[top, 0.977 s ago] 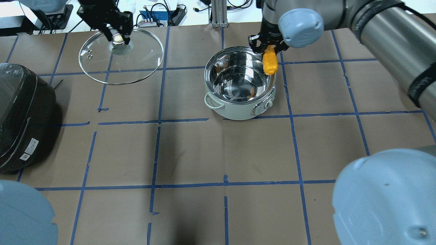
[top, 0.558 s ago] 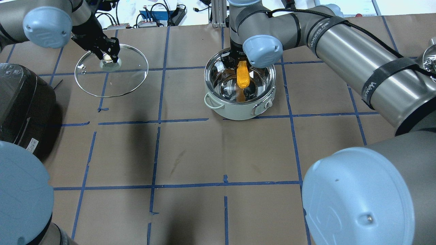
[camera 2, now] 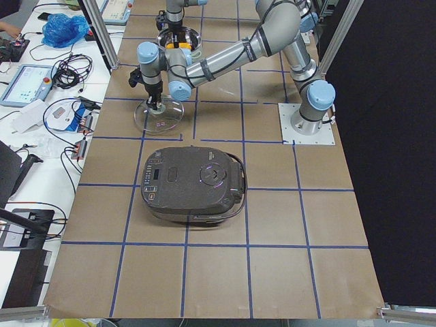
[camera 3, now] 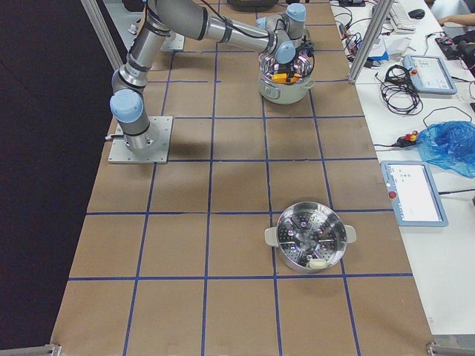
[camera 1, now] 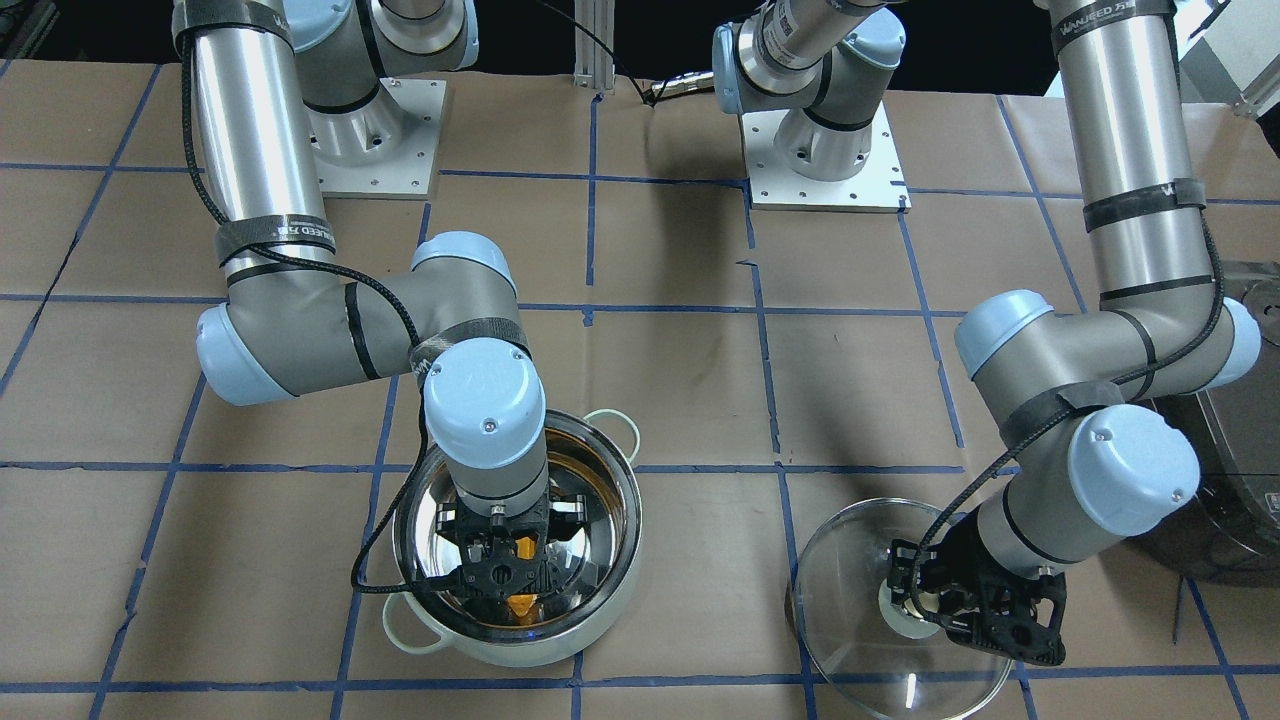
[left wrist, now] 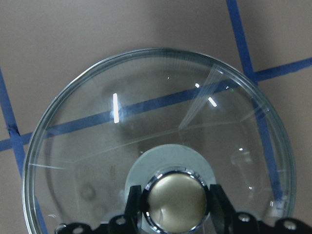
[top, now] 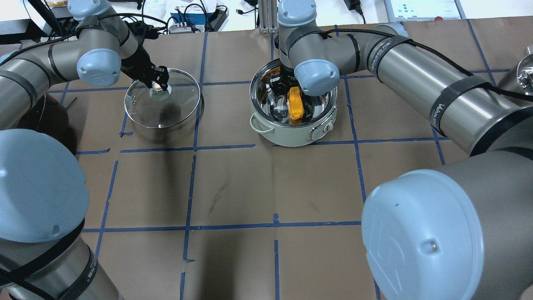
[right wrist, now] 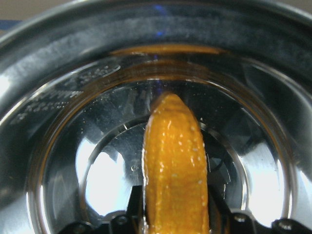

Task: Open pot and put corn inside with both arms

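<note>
Because the pot (camera 1: 628, 540) must be open for loading, the front view shows the lid (camera 1: 850, 650) well apart from it, toward the robot's left. The left gripper (camera 1: 925, 600) is closed on the knob (camera 1: 898, 603). The right gripper (camera 1: 510, 580) sits inside the pot rim, and a patch of the corn (camera 1: 520, 606) shows beneath it.

Overhead view: the corn hangs lengthwise from the right gripper, within the pot walls and near the pot's centre. A release from this depth is unlikely to bounce the cob over the rim. The lid is over the table (top: 233, 187), clear of the right arm.

Left view: the lid is between the pot and the cooker (camera 2: 194, 184) and touches neither. Whether it rests on the table or hangs just above it cannot be told.

Right view: the pot is at the far end. A steamer (camera 3: 310, 245) stands well apart from it and plays no part here.

Left wrist view: the fingers (left wrist: 134, 207) bear on opposite sides of the knob in a narrow grip. Holding by the knob keeps the glass untouched.

Right wrist view: the fingers clamp the corn's upper end, and its tip points down at the pot floor. Contact with the floor cannot be confirmed. Judgement: lid removal is done, and the step left is to release the corn.
</note>
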Controlling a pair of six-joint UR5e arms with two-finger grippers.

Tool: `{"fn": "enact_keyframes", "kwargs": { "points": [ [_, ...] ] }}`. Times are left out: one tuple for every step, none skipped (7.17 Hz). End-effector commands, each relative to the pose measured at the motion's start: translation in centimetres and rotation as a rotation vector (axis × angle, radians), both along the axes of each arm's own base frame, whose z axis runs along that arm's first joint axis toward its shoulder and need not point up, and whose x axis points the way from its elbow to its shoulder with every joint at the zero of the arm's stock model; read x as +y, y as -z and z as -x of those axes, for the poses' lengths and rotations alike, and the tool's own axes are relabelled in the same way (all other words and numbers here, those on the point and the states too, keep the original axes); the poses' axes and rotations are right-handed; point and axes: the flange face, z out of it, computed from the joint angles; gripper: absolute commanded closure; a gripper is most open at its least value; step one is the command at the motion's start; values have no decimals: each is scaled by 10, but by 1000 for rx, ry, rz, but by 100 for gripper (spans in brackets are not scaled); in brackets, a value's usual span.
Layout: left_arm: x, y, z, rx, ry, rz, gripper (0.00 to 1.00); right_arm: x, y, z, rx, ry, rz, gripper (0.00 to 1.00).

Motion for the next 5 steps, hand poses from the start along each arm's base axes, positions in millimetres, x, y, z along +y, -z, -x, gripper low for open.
{"fn": "enact_keyframes", "kwargs": {
  "points": [
    [5,10,0,-2,11,-17,0,3,2,3,8,-1,-4,0],
    [4,-5,0,-10,9,-6,0,2,-14,5,5,4,17,0],
    [12,-32,2,-10,6,-16,0,8,-59,12,-12,12,66,0],
    [31,-72,5,-7,4,-43,0,28,-100,23,-16,19,77,0],
    [52,-110,9,-4,6,-71,0,44,-133,45,-4,48,25,0]
  ]
}}
